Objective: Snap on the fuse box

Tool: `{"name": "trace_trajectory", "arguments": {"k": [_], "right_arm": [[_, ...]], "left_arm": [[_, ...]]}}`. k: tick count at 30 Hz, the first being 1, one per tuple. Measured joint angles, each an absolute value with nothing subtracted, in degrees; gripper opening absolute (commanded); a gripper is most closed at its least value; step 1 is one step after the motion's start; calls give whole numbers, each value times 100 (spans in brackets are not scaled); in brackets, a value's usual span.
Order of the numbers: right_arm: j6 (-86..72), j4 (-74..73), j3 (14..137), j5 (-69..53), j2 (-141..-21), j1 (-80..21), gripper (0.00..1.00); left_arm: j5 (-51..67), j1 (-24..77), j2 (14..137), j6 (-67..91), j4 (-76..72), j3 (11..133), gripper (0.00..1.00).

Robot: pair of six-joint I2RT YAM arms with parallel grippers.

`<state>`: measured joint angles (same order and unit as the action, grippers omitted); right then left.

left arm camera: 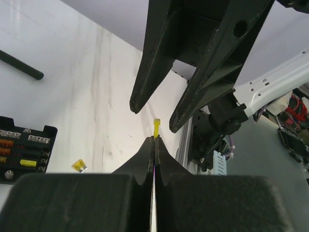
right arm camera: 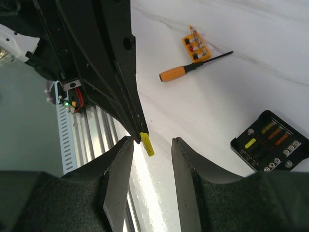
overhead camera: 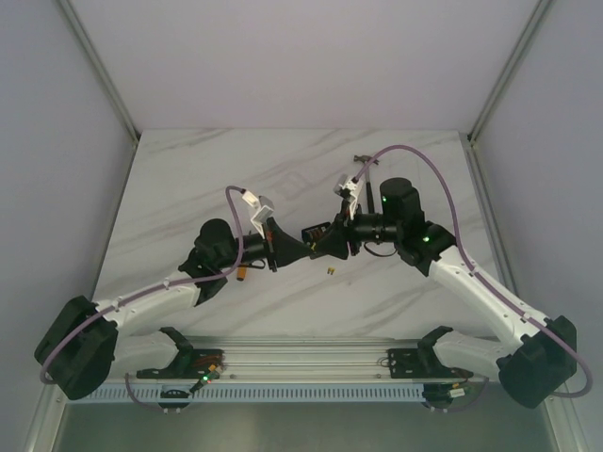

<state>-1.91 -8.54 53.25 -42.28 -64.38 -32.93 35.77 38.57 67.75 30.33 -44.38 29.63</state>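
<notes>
- Down at the near edge of the bench (overhead camera: 188, 188), the metal rail (overhead camera: 301, 361) carries both arm bases, left and right.
- Just in from that edge, near the middle, a loose yellow fuse (overhead camera: 332, 273) lies flat on the marble, on its own.
- To its left, partly under the left arm in the top view, lies the orange-handled screwdriver (right arm camera: 193, 70). The small orange block (right arm camera: 195, 44) sits just beside its shaft; whether they touch, I cannot tell.
- Now the middle of the bench, where the two arms meet nose to nose!
- The left gripper (left arm camera: 154, 140) has its fingers pressed tight together, pinching a yellow fuse (left arm camera: 156, 126) that sticks out past the tips.
- The right gripper (right arm camera: 152, 145) faces it with its fingers partly open, a gap between the pads. The pinched fuse hangs right in that gap, touching neither side as far as the right wrist view shows.
- Both grippers are up off the surface, tips close together.
- Just past that meeting point, towards the far edge but well short of it, sits the fuse box (right arm camera: 268, 140). It is black and square, flat on the marble.
- Its rows are open to view: yellow and orange fuses in the slots, with screw terminals along the sides.
- Neither gripper touches the box.
</notes>
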Motion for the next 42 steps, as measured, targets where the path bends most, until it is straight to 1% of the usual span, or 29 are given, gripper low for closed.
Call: {"name": "trace_trajectory", "arguments": {"k": [4,7,14,18,22,27,28,30,34,36,38,39,42], "right_arm": [[-113,-840,5325,-4482,-6434,-3293,42],[-58,-834,5325,-4624,-6423,-3293,39],[-10,-816,5325,-4890,-6420,-3293,29],[23,-812,5325,-4976,-6420,-3293,26],[32,-808,5325,-5035,-6420,-3267,18],[64,-797,5325,-5074,-6420,-3258,2],[64,-797,5325,-5078,-6420,-3256,0],[73,-799,5325,-5076,-6420,-3256,0],[71,-823,5325,-4967,-6423,-3256,0],[67,-829,5325,-4838,-6431,-3256,0],[60,-823,5325,-4681,-6477,-3256,0],[47,-819,5325,-4600,-6519,-3256,0],[5,-827,5325,-4285,-6731,-3258,0]], "left_arm": [[3715,3857,6685,3033,-4434,2963,0],[3760,3857,6657,3037,-4436,2963,0],[3798,3857,6657,3103,-4442,2963,0],[3835,3857,6659,3140,-4456,2963,0],[3872,3857,6659,3153,-4466,2963,0],[3898,3857,6665,3188,-4491,2963,0],[3898,3857,6672,3192,-4495,2963,0],[3898,3857,6685,3208,-4495,2963,1],[3835,3852,6746,3236,-4497,2969,10],[3758,3846,6803,3251,-4497,2985,18],[3651,3826,6879,3253,-4491,3004,23],[3588,3806,6925,3253,-4477,3006,27],[3350,3706,7089,3308,-4379,3006,36]]}}
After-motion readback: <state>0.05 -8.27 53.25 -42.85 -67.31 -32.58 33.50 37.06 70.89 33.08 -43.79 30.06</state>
